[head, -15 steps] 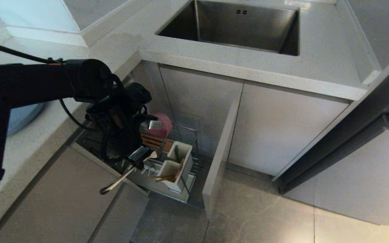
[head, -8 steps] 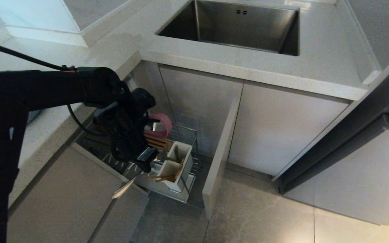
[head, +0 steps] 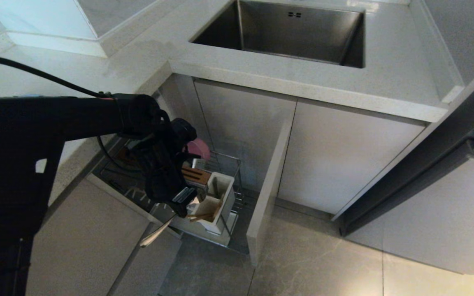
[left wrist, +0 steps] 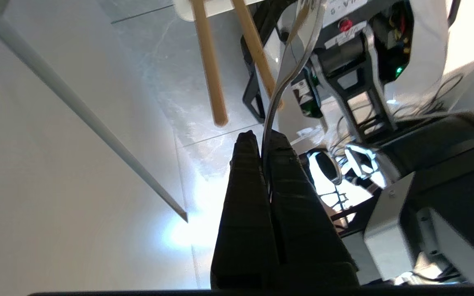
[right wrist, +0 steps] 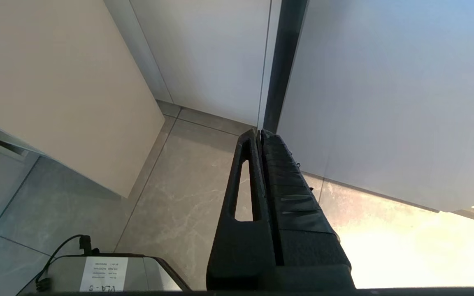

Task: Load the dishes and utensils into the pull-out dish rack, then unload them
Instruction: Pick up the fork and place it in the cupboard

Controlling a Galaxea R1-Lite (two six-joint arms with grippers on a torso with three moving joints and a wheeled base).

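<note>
My left gripper (head: 183, 203) hangs over the near end of the pull-out dish rack (head: 233, 163), shut on a silver spoon (left wrist: 286, 70). One end of the spoon points at the white utensil box (head: 220, 193); the other juts out behind the fingers (left wrist: 243, 185). The wooden chopsticks (head: 198, 216) lean out of the box's near compartment, and the left wrist view shows the chopsticks (left wrist: 208, 61) close beside the spoon. A pink bowl (head: 200, 149) stands at the rack's back by the brown wooden strip (head: 196, 174). My left arm hides the blue plate. Parked above the floor, my right gripper (right wrist: 259, 133) is shut and empty.
The rack's beige front panel (head: 268, 193) stands edge-on to the right of the basket. A steel sink (head: 286, 33) is set in the grey countertop (head: 303, 86) above. Another cabinet front (head: 150, 263) lies below the spoon. Tiled floor (head: 315, 263) spreads to the right.
My left arm has moved slightly right and down with the spoon, keeping the gripper over the near end of the rack. The arm now covers the blue plate on the counter.
</note>
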